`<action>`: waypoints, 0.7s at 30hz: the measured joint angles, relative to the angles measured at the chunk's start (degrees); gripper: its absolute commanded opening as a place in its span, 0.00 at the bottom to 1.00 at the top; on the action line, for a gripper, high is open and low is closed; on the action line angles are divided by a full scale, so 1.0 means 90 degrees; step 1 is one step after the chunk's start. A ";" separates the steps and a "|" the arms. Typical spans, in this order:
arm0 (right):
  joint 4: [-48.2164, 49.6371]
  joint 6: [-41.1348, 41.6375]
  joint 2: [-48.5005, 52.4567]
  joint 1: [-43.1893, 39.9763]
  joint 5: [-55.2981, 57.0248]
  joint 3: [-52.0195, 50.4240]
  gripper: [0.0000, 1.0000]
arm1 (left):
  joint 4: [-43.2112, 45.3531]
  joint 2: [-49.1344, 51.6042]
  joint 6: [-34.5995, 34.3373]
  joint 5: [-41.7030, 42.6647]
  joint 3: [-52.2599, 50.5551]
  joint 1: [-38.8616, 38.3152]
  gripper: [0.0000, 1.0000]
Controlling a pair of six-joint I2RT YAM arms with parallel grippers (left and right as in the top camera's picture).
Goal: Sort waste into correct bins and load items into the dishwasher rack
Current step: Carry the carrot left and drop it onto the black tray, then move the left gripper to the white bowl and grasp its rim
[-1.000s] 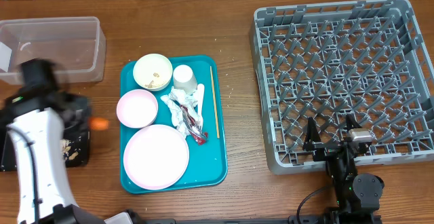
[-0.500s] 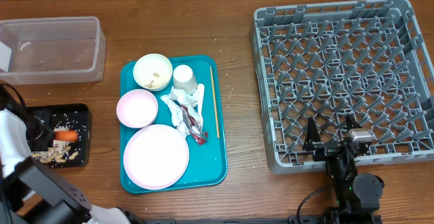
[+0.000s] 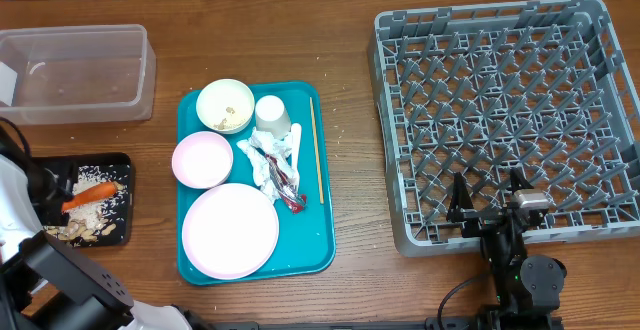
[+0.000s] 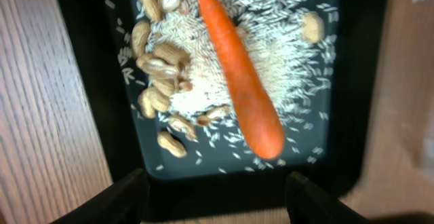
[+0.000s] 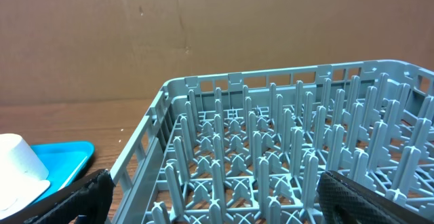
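Hovering over black tray [image 4: 95, 136] with left gripper [image 4: 217, 200] jaws spread, empty. Carrot [image 4: 241, 81] on rice [image 4: 288, 68] inside tray: firm, smooth, prone to roll; pinch mid-length. Right gripper [image 5: 217, 203] jaws wide, empty, at dishwasher rack [image 5: 271, 149].

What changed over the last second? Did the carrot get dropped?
The left gripper brought the carrot over the black tray, opened and let it go; it now lies on the rice beside the peanuts. The teal tray, clear tub, rack and right gripper stayed put.
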 measured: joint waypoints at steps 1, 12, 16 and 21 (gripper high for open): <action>0.0002 0.0000 0.0000 0.0000 -0.0002 0.0000 1.00 | -0.0185 0.0000 0.0007 0.0051 0.0202 0.0000 0.66; -0.0002 -0.0002 0.0000 0.0000 0.0000 0.0000 1.00 | -0.1513 -0.0002 0.0488 0.0396 0.1916 -0.0510 0.70; -0.0005 0.0000 0.0000 0.0000 0.0000 0.0000 1.00 | -0.1593 -0.0002 0.0801 0.0546 0.2006 -0.0993 0.76; 0.0002 0.0000 0.0000 0.0000 -0.0002 0.0000 1.00 | -0.1596 -0.0002 0.1285 0.0663 0.2006 -0.1787 0.82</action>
